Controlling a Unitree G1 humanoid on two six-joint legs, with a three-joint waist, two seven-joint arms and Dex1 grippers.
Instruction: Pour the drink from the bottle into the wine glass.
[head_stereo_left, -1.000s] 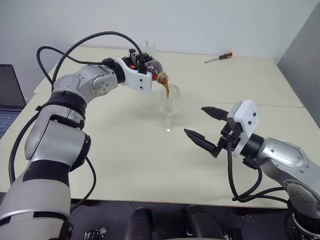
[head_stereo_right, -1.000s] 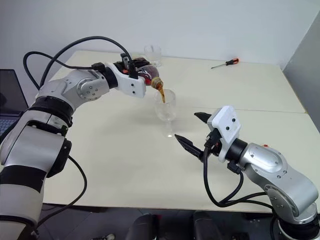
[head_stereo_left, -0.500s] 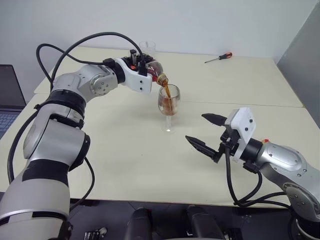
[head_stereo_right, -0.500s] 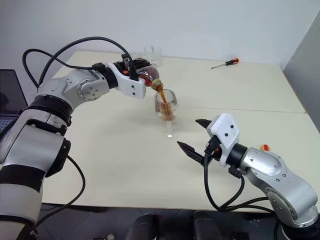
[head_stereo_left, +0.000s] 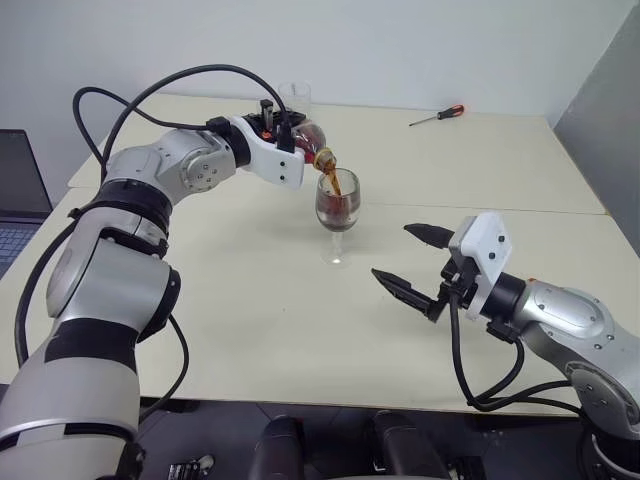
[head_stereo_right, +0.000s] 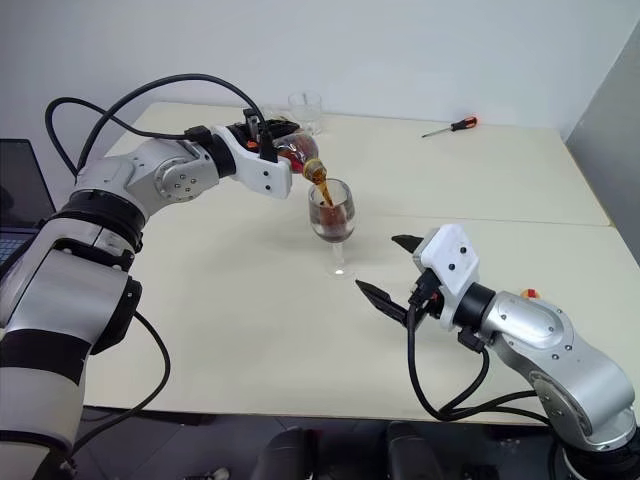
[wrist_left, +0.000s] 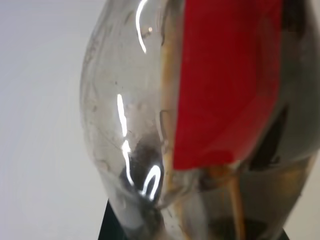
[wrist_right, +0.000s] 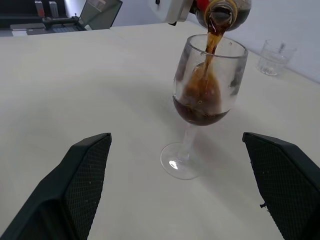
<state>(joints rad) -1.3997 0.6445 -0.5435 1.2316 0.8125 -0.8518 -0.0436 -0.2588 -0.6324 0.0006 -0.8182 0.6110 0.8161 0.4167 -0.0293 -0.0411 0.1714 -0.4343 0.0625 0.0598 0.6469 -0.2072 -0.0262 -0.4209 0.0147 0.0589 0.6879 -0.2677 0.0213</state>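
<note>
My left gripper (head_stereo_left: 281, 131) is shut on the small clear bottle (head_stereo_left: 308, 138), which lies tilted with its open mouth just above the rim of the wine glass (head_stereo_left: 337, 205). The dark brown drink (head_stereo_left: 335, 181) runs in a thin stream into the bowl and fills its lower part (wrist_right: 199, 113). The glass stands upright on the table. The left wrist view shows the bottle wall (wrist_left: 130, 125) and its red label (wrist_left: 225, 75) close up. Nearer the front edge, my right gripper (head_stereo_left: 392, 253) is open and empty, its fingers pointing at the glass foot from a short way off.
A short clear tumbler (head_stereo_left: 296, 96) stands at the back behind the bottle. A screwdriver with a red handle (head_stereo_left: 437, 116) lies at the back right. A laptop (head_stereo_left: 18, 190) sits off the left edge. A small red-and-yellow piece (head_stereo_right: 528, 294) lies by my right forearm.
The drink in the wine glass has risen from almost nothing to a dark pool in the lower bowl. The bottle keeps pouring; both arms stay about where they were.
</note>
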